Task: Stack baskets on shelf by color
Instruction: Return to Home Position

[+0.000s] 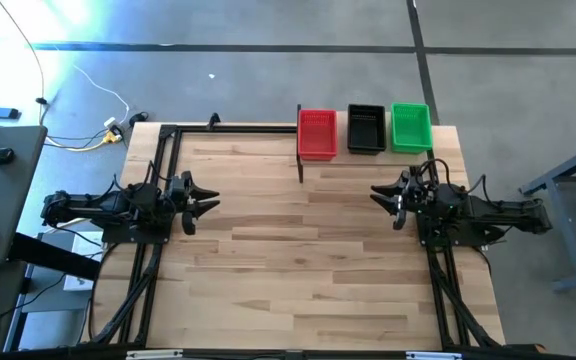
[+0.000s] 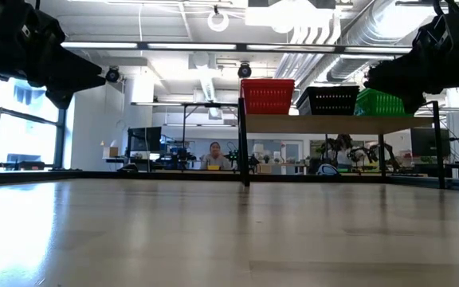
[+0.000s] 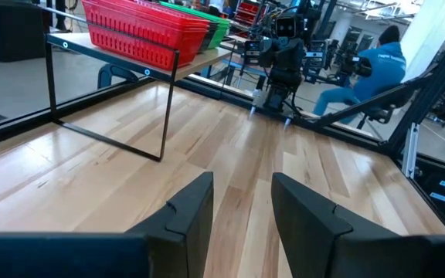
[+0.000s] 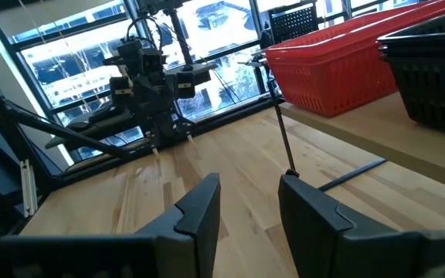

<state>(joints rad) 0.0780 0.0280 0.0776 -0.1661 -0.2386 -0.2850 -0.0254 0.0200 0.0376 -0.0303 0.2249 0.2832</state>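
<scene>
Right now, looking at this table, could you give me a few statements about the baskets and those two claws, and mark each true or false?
1. The black baskets stand between the red baskets and the green baskets on the shelf. True.
2. The left gripper and the right gripper are both open. True.
3. The left gripper holds a basket. False: it is empty, above the tabletop.
4. Some baskets lie on the tabletop. False: every basket in view is on the shelf.
</scene>
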